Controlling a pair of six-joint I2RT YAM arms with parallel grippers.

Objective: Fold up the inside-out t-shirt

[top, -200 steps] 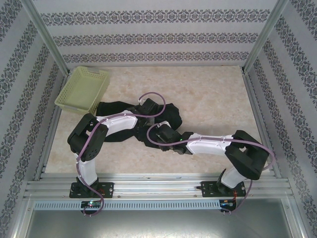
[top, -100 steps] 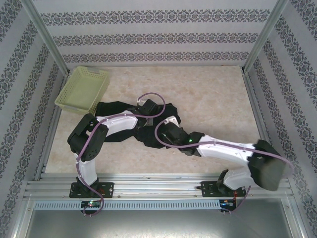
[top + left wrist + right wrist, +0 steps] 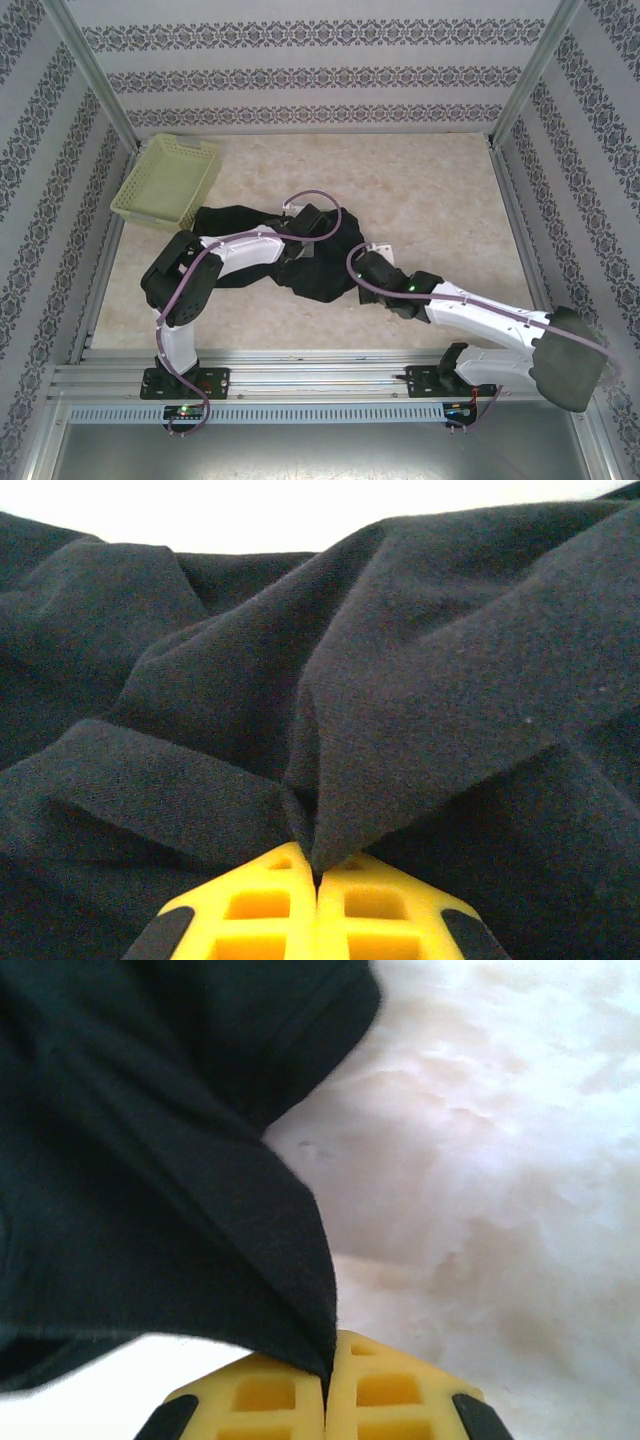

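Left wrist: t-shirt (image 3: 420,680) pinched between left fingers (image 3: 300,925); right fingers (image 3: 342,1400) grip its edge.

Shirt (image 3: 322,278): plain black, soft matte knit. Lies crumpled on table (image 3: 440,200), left of centre, bunched in loose band running from far left toward middle; not flat. Deep creases and ridges throughout. Stitched hem visible along one edge. One fold pinched in left gripper (image 3: 317,875), cloth rising from it in peak. Another edge pinched in right gripper (image 3: 328,1360), drawn taut to point.
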